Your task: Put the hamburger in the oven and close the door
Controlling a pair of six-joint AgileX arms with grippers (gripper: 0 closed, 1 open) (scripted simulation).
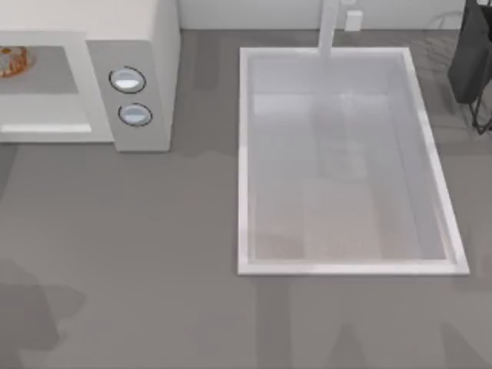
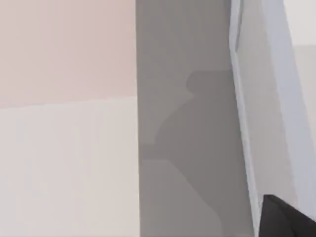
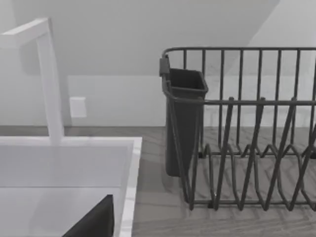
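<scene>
The oven (image 1: 146,46) stands at the table's back left, its two round knobs (image 1: 127,80) on the side panel. Its grey cavity (image 1: 54,73) is open to view. The hamburger (image 1: 12,61), cream with orange-brown patches, lies inside the cavity at the far left edge of the top view. The door is out of view. A dark piece of my left gripper (image 2: 289,219) pokes into the left wrist view beside a grey strip and white surfaces. A dark corner of my right gripper (image 3: 94,222) shows beside the sink's right rim in the right wrist view.
A large white sink basin (image 1: 246,154) with a faucet (image 1: 329,31) takes up the middle right. A dark wire dish rack (image 3: 247,148) with a cutlery cup (image 3: 183,118) stands at the back right. Grey countertop (image 1: 138,254) stretches in front of the oven.
</scene>
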